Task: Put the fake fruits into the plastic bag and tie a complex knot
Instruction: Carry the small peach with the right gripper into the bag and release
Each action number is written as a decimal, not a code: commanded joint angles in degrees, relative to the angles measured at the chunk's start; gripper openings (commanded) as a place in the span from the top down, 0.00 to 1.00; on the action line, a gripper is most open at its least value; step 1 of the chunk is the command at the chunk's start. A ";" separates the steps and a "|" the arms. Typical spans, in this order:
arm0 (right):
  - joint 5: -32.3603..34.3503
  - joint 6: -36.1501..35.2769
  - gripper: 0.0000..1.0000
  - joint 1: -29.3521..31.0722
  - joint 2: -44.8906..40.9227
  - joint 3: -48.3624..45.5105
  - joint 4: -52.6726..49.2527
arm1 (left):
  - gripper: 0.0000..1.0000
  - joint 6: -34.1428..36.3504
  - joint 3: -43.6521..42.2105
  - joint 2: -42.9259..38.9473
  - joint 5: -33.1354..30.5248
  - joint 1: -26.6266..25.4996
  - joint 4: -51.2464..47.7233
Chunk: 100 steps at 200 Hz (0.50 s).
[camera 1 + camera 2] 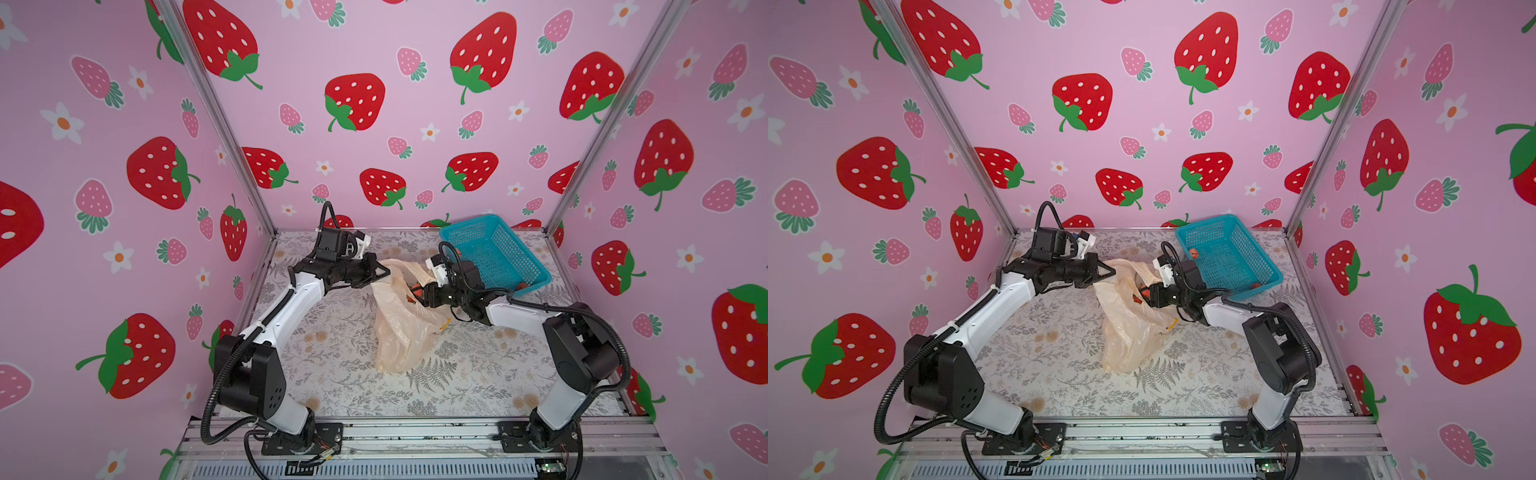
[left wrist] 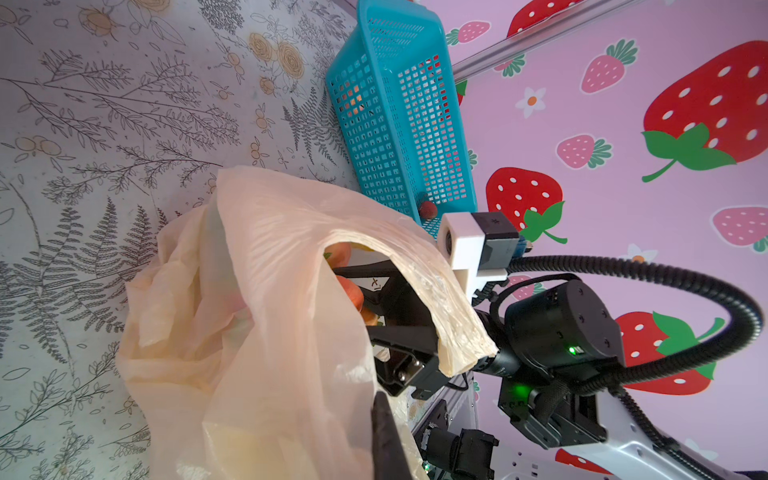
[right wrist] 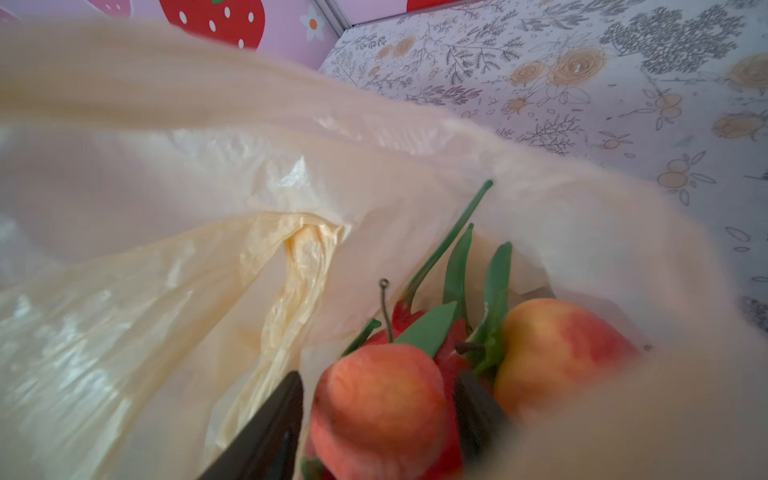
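The plastic bag [image 1: 399, 332] [image 1: 1129, 332] is a thin peach-beige sack lying mid-table with its mouth lifted. My left gripper [image 1: 384, 272] [image 1: 1111, 272] is shut on the bag's upper edge [image 2: 291, 374] and holds the mouth up. My right gripper [image 1: 419, 295] [image 3: 374, 415] reaches into that mouth, its jaws open on either side of an orange-pink fake fruit [image 3: 378, 399] [image 2: 351, 293]. A second orange-pink fruit [image 3: 557, 345] and a red fruit [image 3: 453, 361] with green leaves lie just beyond it inside the bag.
A blue mesh basket [image 1: 498, 253] [image 1: 1229, 253] [image 2: 395, 124] stands tilted at the back right, just behind my right wrist. It holds a few small fruits [image 1: 1194, 252] [image 1: 521, 286] [image 2: 428, 209]. Pink strawberry-print walls close in the floral table on three sides.
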 commanded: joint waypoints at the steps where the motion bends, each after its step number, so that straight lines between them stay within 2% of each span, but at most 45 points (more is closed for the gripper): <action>1: 3.98 0.77 0.31 -0.54 -2.64 -1.02 1.70 | 1.00 0.79 0.36 -0.86 0.75 -0.29 0.39; 44: 6.21 -1.93 0.27 -2.40 -9.60 -4.44 -0.08 | 1.00 0.79 0.40 -0.62 0.70 -0.27 0.26; 100: 8.35 -10.83 0.27 -6.43 -19.21 -9.67 -6.94 | 1.00 0.71 0.45 -0.55 0.70 -0.29 0.17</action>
